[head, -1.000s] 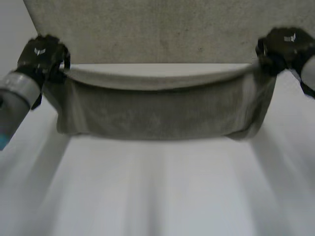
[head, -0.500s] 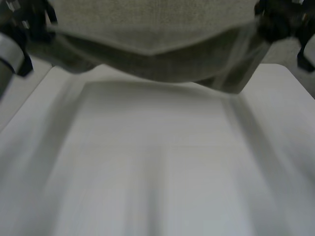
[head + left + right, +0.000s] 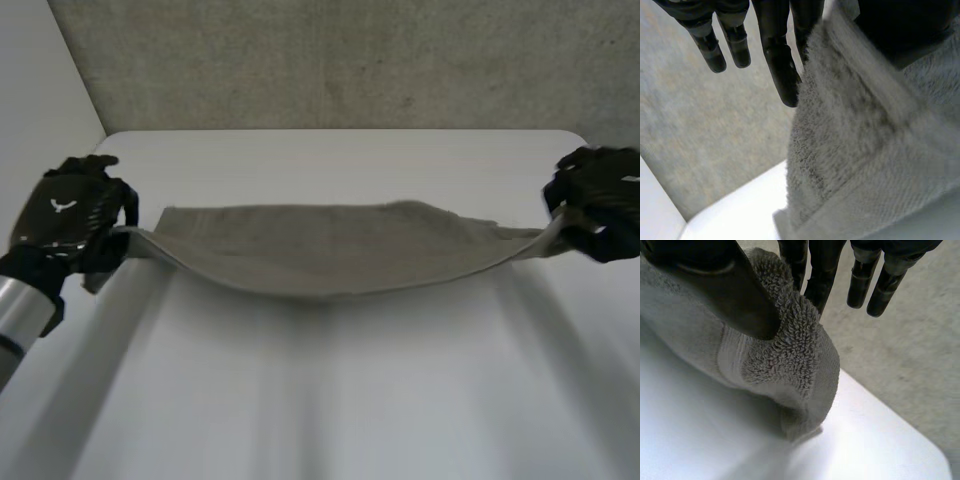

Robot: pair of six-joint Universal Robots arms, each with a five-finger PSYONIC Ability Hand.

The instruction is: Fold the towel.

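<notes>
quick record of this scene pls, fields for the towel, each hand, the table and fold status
towel: grey terry towel, held out between both hands, sagging in the middle
left hand: left hand at the towel's left end, cloth pinched between thumb and straight fingers
right hand: right hand at the towel's right end, thumb pressing cloth against the fingers
table: white table, beneath the towel
fold status: towel not yet laid down folded; contact with the table unclear

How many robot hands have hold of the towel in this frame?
2. The left hand pinches the towel at its left end, and the right hand pinches it at its right end. The towel sags between them over the white table.
</notes>
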